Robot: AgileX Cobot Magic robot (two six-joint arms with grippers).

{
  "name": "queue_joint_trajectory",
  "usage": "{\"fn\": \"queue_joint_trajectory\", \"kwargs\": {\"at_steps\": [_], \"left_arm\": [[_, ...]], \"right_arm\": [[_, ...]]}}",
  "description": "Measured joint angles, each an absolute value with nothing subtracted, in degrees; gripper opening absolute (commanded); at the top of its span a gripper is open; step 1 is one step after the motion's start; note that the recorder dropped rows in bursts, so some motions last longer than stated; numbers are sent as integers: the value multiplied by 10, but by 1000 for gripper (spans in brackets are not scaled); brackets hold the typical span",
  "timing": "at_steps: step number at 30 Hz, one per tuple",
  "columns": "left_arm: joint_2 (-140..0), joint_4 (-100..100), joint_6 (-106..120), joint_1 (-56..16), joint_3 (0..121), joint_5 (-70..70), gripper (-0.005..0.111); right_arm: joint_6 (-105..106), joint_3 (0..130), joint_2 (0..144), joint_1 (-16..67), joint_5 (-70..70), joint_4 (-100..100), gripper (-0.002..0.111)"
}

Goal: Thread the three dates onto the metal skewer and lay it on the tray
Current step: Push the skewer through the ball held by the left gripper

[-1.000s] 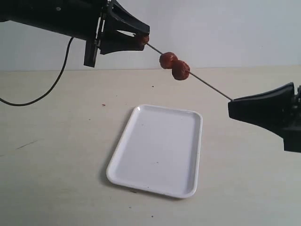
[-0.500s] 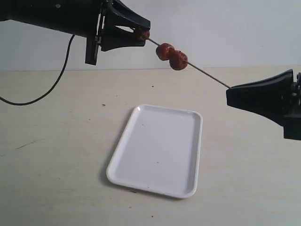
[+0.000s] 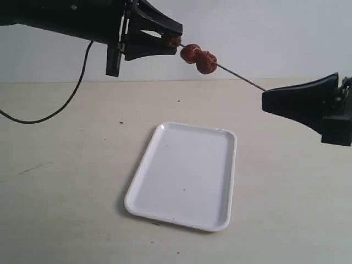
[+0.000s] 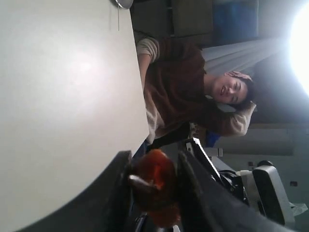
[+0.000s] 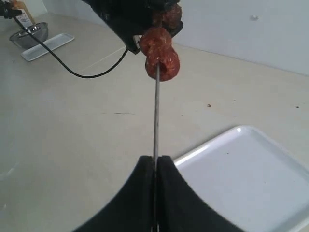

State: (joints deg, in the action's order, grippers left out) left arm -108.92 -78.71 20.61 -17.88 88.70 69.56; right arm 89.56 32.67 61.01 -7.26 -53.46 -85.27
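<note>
- Dark grey and very thin, the straight metal skewer (image 3: pixel 236 75) ran on a slant across the upper middle of the exterior view, up in the air and clear of everything below.
- At the right edge of that view, the black right gripper (image 5: pixel 155 162) had its jaws pressed together on the skewer's lower end. That tight pinch probably kept the rod stiff and aimed at the other arm.
- 2 of the 3 small, wrinkled, reddish-brown dates (image 3: pixel 206 62) sat threaded on the rod's upper part, touching each other.
- In the upper left, the black left gripper (image 3: pixel 176 39) had its jaws partly spread and pinching the 3rd date (image 4: pixel 154 183). This date was just beside the 2 threaded ones and in line with the rod, presumably so the tip could be driven through its middle.
- Whether the tip had already entered the 3rd date could not be told; the jaws hid that spot.
- In the lower middle, the flat, glossy white rectangular tray (image 3: pixel 181 176) lay on the pale table (image 3: pixel 66 192), well below the rod, ready to take the skewer.
- By my judgement, threading the last date was the step in hand. Laying the skewer on the tray was not yet done.
</note>
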Motion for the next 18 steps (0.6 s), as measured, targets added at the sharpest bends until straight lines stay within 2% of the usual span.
{"fn": "queue_joint_trajectory", "kwargs": {"at_steps": [18], "left_arm": [[-1089,-782,206,-193,887,697,32]], "right_arm": [[915,329,639,-73,-549,-884,0]]}}
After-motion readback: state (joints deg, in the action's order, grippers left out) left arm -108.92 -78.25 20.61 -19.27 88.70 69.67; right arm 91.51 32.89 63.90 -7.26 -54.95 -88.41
